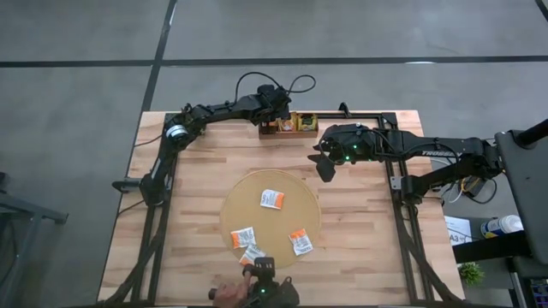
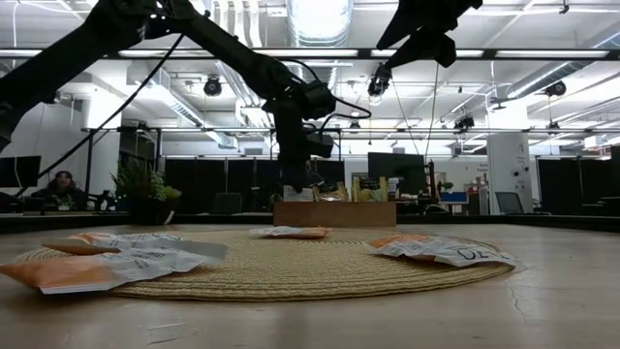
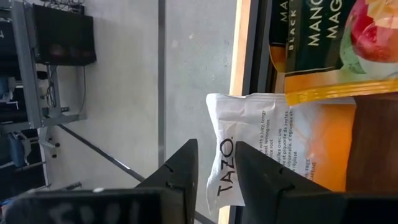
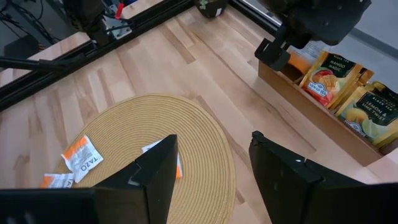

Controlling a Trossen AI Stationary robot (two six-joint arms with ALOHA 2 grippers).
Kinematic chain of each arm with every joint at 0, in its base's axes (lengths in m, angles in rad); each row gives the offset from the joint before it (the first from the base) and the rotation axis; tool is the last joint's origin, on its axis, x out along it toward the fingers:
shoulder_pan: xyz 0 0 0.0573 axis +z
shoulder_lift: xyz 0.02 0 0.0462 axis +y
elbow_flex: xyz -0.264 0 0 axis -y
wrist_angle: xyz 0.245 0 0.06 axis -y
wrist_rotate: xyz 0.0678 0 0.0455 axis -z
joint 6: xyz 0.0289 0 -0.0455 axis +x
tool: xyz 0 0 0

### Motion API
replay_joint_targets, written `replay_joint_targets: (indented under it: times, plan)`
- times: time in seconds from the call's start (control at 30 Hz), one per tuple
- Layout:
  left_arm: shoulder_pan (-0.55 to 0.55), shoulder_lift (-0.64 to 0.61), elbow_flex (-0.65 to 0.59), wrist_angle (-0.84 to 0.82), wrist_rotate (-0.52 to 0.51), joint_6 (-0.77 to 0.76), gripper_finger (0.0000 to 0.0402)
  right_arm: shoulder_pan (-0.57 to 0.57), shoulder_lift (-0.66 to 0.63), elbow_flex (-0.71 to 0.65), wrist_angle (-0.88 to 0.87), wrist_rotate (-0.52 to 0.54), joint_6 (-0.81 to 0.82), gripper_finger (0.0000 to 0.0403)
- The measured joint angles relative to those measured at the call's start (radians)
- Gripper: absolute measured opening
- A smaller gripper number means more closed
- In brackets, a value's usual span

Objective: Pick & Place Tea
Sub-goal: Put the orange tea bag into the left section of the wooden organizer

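Several orange-and-white tea sachets (image 1: 272,198) lie flat on the round tan mat (image 1: 257,184). More tea stands in the wooden tray (image 1: 291,133) at the table's far edge, including dark green sachets (image 3: 317,37). My left gripper (image 3: 216,149) points down over the tray's left end, its fingers a narrow gap apart. A white-and-orange sachet (image 3: 249,118) stands in the tray just beyond them. My right gripper (image 1: 324,162) hangs open, high above the table between the tray and the mat's far right rim, touching nothing. My left gripper's fingers stand on either side of the white upper end (image 3: 222,168) of the sachet in the tray, coming from above. One finger (image 3: 267,177) covers part of that end. Whether either finger touches the sachet I cannot tell.
A black metal frame (image 1: 396,180) runs along the table's right side and far right edge. A dark camera device (image 1: 261,287) sits at the near edge, just past the mat. Bare wood (image 1: 188,214) lies left of the mat and between the mat and the tray.
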Motion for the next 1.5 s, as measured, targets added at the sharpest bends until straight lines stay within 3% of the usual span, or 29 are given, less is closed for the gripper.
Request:
replay_joint_targets:
  times: [0.97, 1.1, 1.33, 1.5]
  plan:
    - [-0.001, 0.000, 0.001, -0.014, 0.024, -0.021, 0.0105, 0.000, 0.000, 0.000, -0.001, 0.012, 0.001, 0.0196]
    - [-0.001, 0.000, 0.001, -0.014, 0.024, -0.029, 0.0139, 0.000, 0.000, 0.000, -0.001, 0.011, 0.006, 0.0196]
    - [0.000, 0.000, 0.001, -0.013, -0.032, -0.027, 0.0235, 0.000, 0.000, 0.000, -0.001, 0.011, 0.009, 0.0196]
    - [-0.003, 0.000, 0.001, -0.016, -0.060, -0.004, 0.0266, 0.000, 0.000, 0.000, -0.001, 0.012, 0.007, 0.0196]
